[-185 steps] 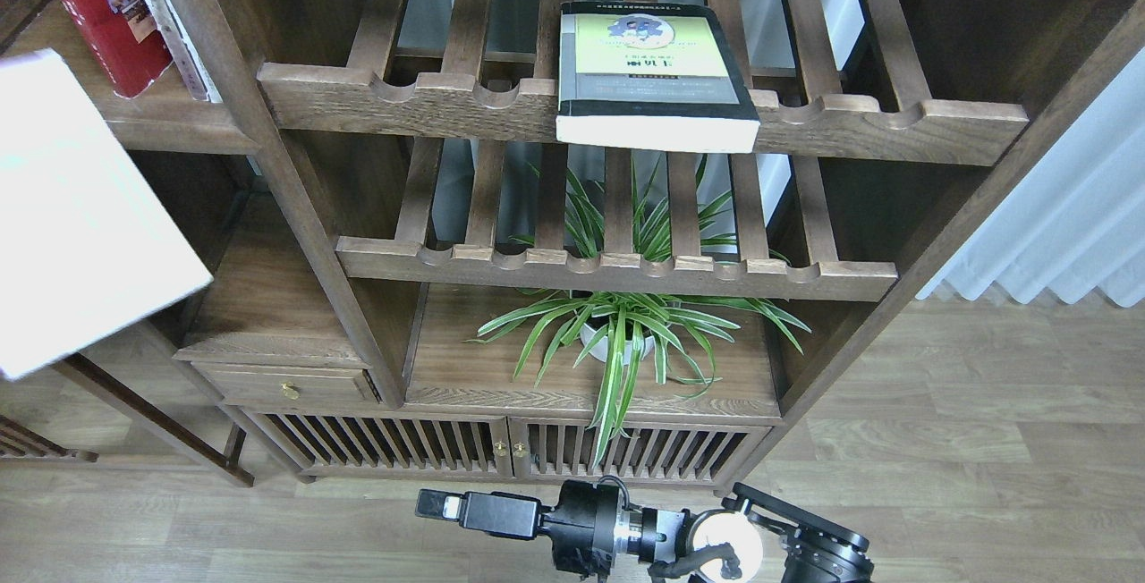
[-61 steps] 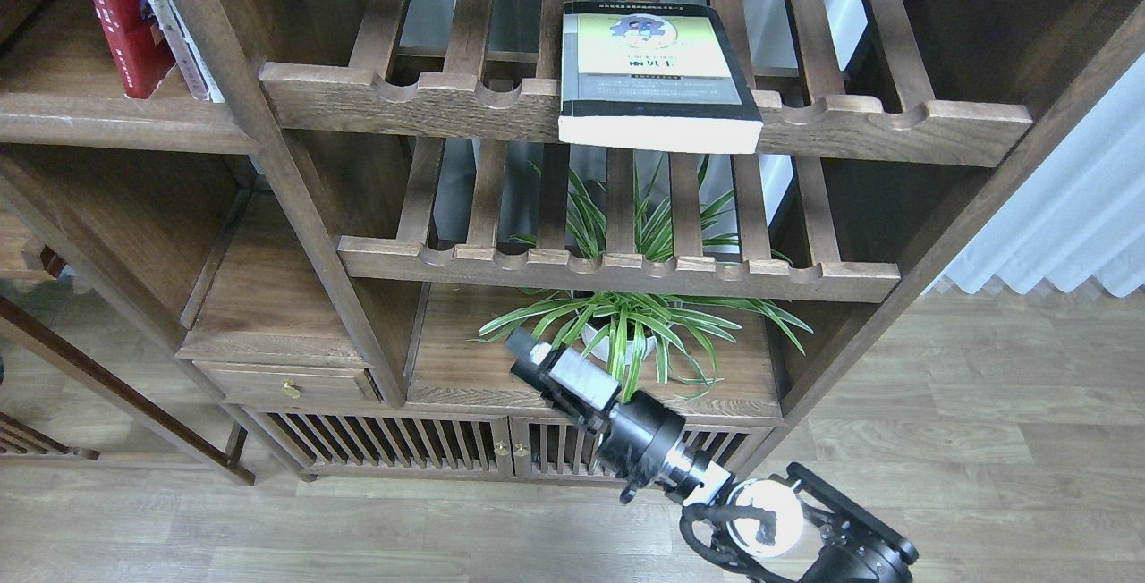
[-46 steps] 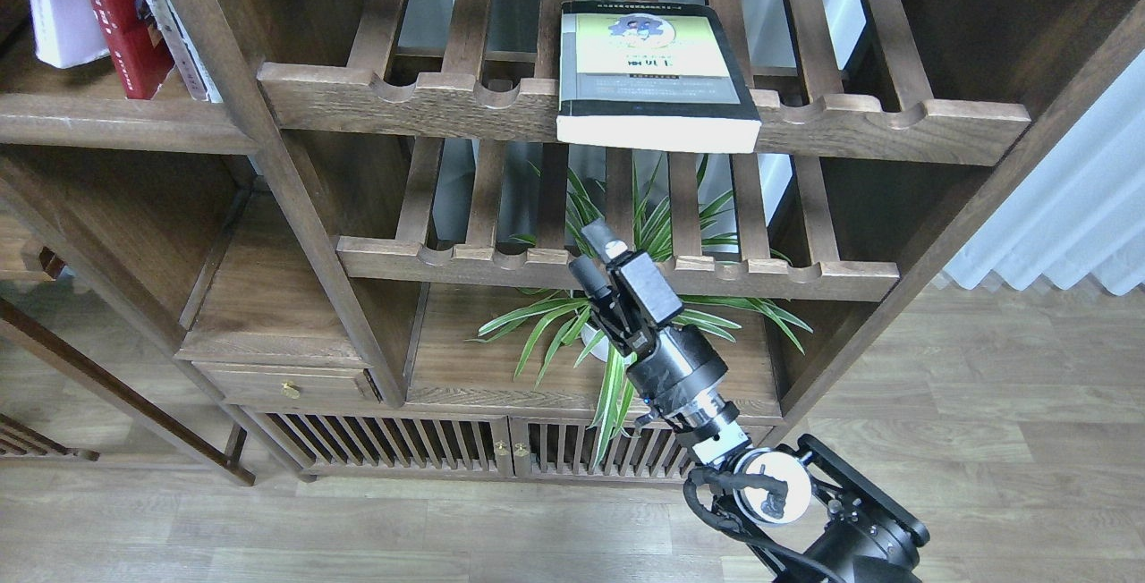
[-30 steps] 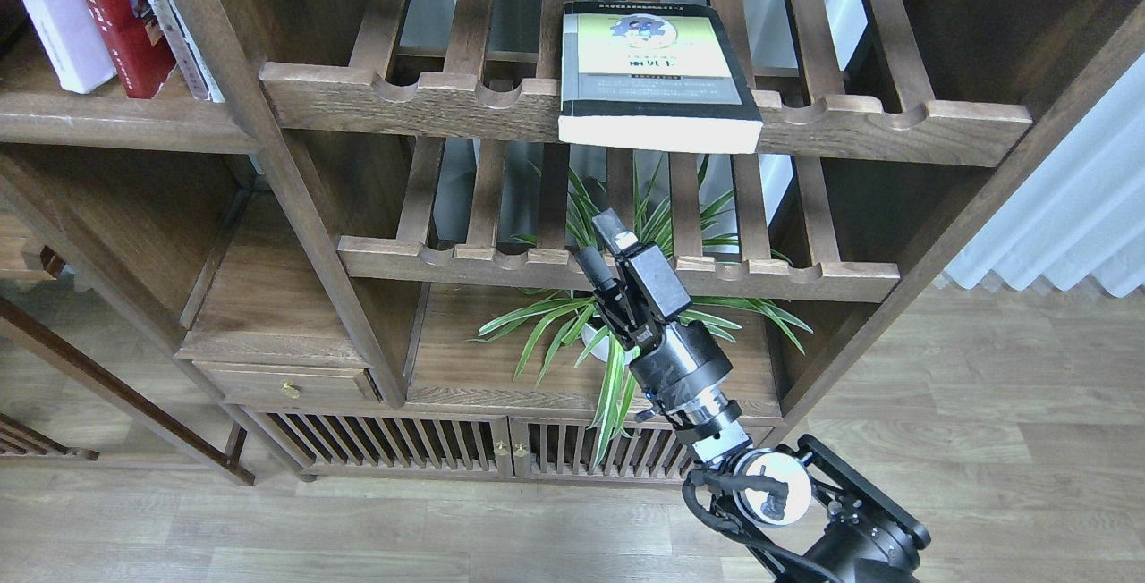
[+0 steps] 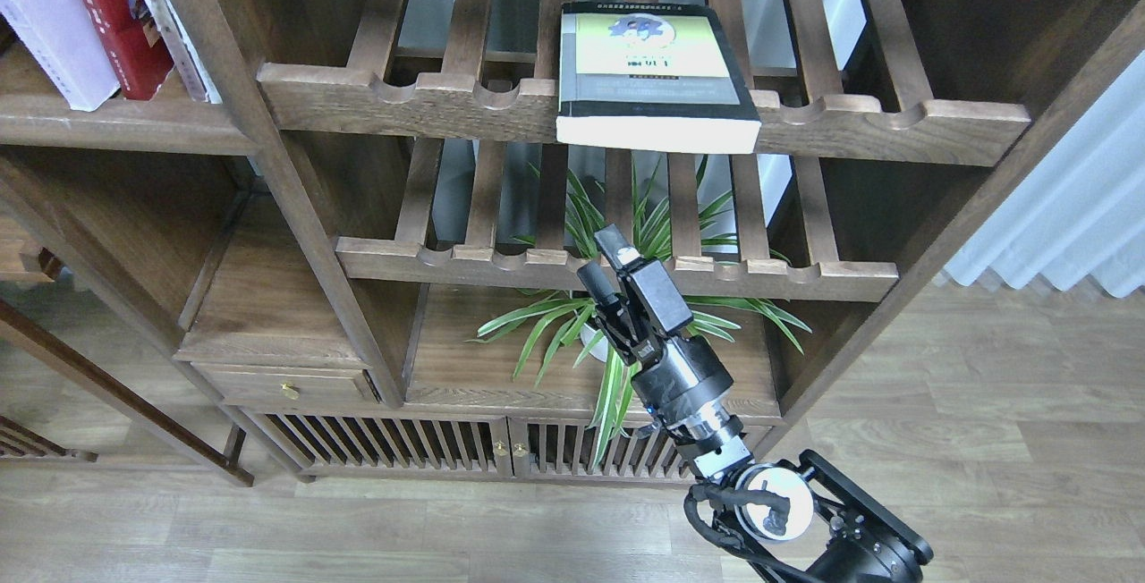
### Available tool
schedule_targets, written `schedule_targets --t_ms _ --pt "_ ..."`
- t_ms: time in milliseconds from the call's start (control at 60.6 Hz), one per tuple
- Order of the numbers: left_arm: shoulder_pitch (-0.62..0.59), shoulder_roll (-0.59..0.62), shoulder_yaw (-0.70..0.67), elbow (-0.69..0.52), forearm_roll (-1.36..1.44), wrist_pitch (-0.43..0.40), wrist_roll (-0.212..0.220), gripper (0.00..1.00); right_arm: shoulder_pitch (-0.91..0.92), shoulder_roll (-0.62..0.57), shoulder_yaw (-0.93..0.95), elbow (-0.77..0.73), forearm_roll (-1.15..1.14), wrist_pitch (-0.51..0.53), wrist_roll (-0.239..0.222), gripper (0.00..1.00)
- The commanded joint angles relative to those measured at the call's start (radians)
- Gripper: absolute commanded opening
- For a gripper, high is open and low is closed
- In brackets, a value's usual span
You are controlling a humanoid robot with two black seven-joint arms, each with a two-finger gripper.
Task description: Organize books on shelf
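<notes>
- Two books are seen standing upright on the shelf (image 5: pixel 107 122) at the far upper left: a pale lavender book (image 5: pixel 49 29) and, touching it on its right, a red book (image 5: pixel 112 15). These two are judged to be already put away.
- A further pale spine (image 5: pixel 174 38) stands just right of the red book, against the bookcase post.
- The thick yellow-and-grey book (image 5: pixel 657 73) lies flat on the upper slatted rack (image 5: pixel 429 105), well to the right of the shelf, its page edge jutting over the rack's front rail. It is judged to be the part of the task left to do.
- The right pincer (image 5: pixel 604 261) is held below that book, in front of the lower rack and the potted plant (image 5: pixel 617 324). Its fingers are parted with a gap between them, and nothing is held.
- The left pincer is not in view.
- What remains, as judged, is for the flat book to be grasped, carried left to the shelf and stood beside the others.
</notes>
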Motion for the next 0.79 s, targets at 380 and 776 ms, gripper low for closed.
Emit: schedule_targets --t_ms 380,776 --pt "0.28 -0.107 0.013 -0.026 -0.042 0.0 -0.003 0.71 -0.047 0.0 0.141 0.151 -0.009 0.0 -0.006 1.0" --pt "0.369 -0.144 0.011 -0.016 -0.042 0.0 -0.005 0.77 -0.121 0.0 0.128 0.257 -0.189 0.0 -0.008 0.97"
